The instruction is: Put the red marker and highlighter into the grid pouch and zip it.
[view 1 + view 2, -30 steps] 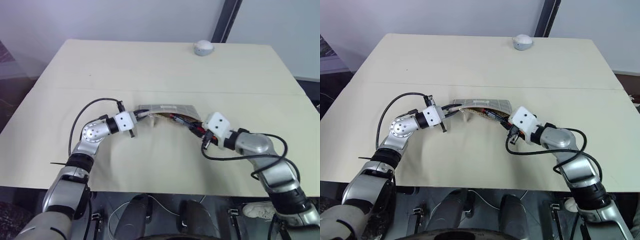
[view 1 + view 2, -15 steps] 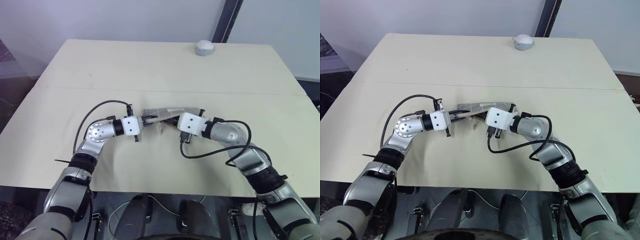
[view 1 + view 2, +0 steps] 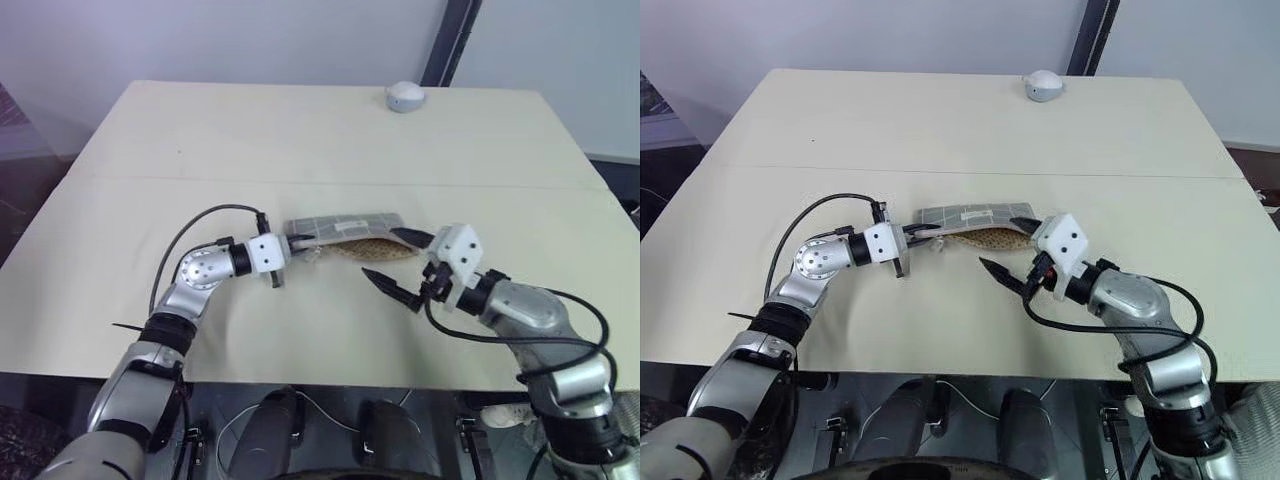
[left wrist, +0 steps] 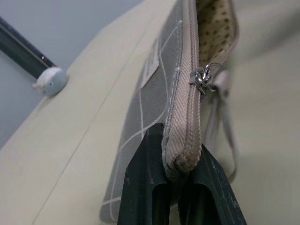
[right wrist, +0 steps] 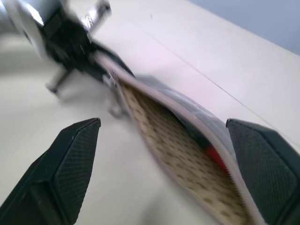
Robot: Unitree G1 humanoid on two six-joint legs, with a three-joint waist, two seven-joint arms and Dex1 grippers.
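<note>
I'm on the pouch (image 3: 345, 232) first: it lies near the middle of the surface (image 3: 330, 130), grid side up, long edge running left to right. Its mouth gapes along the near edge, tan dotted lining showing. From the right wrist view I catch a bit of red down inside the opening, the marker (image 5: 216, 155) by the look of it; I can't make out the highlighter from any angle.

The zipper pull (image 4: 205, 77) hangs at the pouch's left end, just past the pinched corner. So the zip is not drawn across yet.

My left hand (image 3: 296, 241) is clamped tight on that left corner, fingers (image 4: 140, 183) squeezing the zipper tape between them, arm reaching in level from the left. The pouch's end is lifted slightly in that grip.

My right hand (image 3: 398, 265) sits at the pouch's right end, spread wide and gripping nothing. One finger lies near the pouch's right corner, the other stretches out over bare surface on the near side. I can't tell whether the upper finger touches the fabric. The wrist view looks straight into the open mouth between the two pads (image 5: 70, 159).

Further out, a small round grey-white lump (image 3: 405, 97) rests at the far edge of the surface, well apart from everything.
</note>
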